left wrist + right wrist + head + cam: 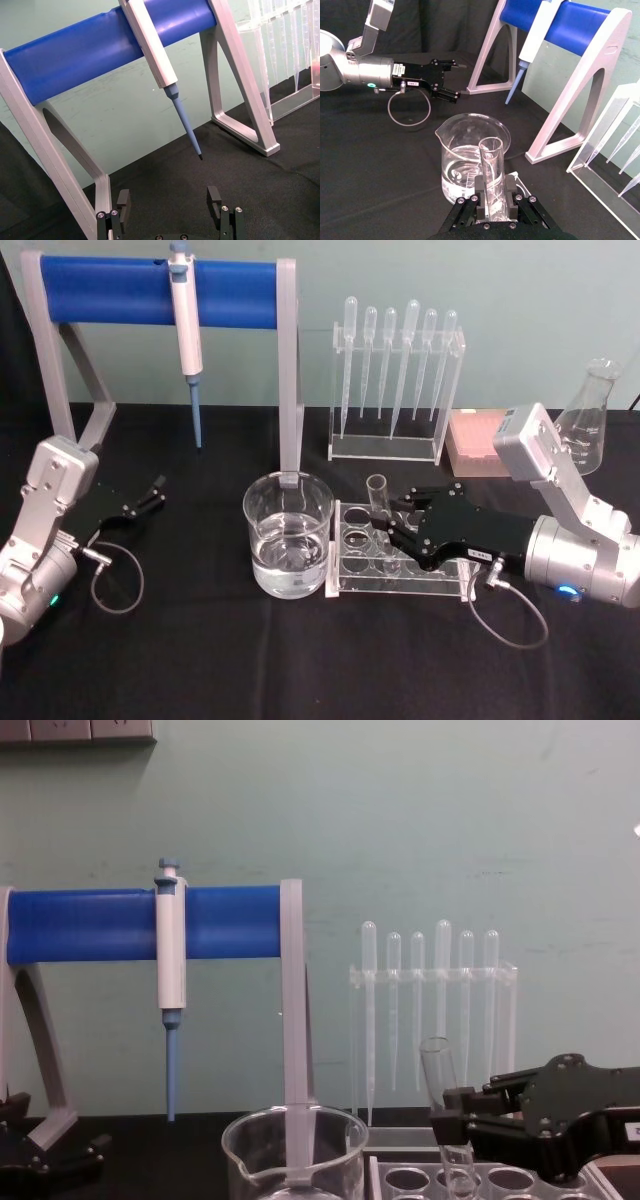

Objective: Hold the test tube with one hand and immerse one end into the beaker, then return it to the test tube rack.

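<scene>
A blue-barred grey stand (120, 295) carrying a white-and-blue pipettor (185, 320) stands behind, beside a clear rack of plastic pipettes (395, 390). The water-filled wide glass beaker (288, 535) sits just left of the clear test tube rack (400, 575). I can't make out the tube's bottom among the rack holes. The black right gripper (385, 517) pinches the clear glass test tube (377, 490) over the rack's rear left corner. The left gripper (155, 495) rests spread, well apart.

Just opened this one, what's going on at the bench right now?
The right pincer is shut on the clear glass test tube, which is slightly tilted with its lower end down at a hole of the clear plastic tube rack. The wide clear glass beaker, part-filled with clear liquid, sits beside the rack. Whether the dip has happened cannot be told. The left pincer is parked open at far left.
</scene>
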Robot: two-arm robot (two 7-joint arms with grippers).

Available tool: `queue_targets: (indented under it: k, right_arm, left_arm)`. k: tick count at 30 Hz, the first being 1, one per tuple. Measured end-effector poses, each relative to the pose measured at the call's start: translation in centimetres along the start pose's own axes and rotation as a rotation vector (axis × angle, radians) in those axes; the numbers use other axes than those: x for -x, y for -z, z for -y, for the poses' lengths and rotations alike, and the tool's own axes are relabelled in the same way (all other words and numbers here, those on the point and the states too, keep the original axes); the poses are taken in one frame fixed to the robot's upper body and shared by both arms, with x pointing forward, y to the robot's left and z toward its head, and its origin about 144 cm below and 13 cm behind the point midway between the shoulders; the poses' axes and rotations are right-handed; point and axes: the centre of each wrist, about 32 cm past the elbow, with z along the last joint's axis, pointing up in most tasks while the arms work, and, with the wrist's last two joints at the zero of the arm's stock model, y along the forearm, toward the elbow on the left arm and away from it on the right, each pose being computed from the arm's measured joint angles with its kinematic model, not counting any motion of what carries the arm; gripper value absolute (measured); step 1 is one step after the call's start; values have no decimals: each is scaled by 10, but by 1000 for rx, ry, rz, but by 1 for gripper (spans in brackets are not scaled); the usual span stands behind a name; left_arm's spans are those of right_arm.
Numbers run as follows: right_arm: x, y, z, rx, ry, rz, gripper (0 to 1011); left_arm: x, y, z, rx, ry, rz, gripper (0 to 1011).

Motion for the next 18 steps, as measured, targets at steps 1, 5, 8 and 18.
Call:
queue_targets:
  k: [1,5,8,18]
  right_arm:
    - [0,0,0,0,0,0,239]
    - [-4,-1,5,-20,18,-25,238]
    - [-6,-3,7,-35,26,-39,238]
    - [-14,-26,19,-97,32,-60,238]
  left_arm:
    - [0,0,0,0,0,0,1000]
    - [0,0,0,0,0,0,1000]
    - [0,0,0,0,0,0,1000]
    - [0,0,0,0,0,0,1000]
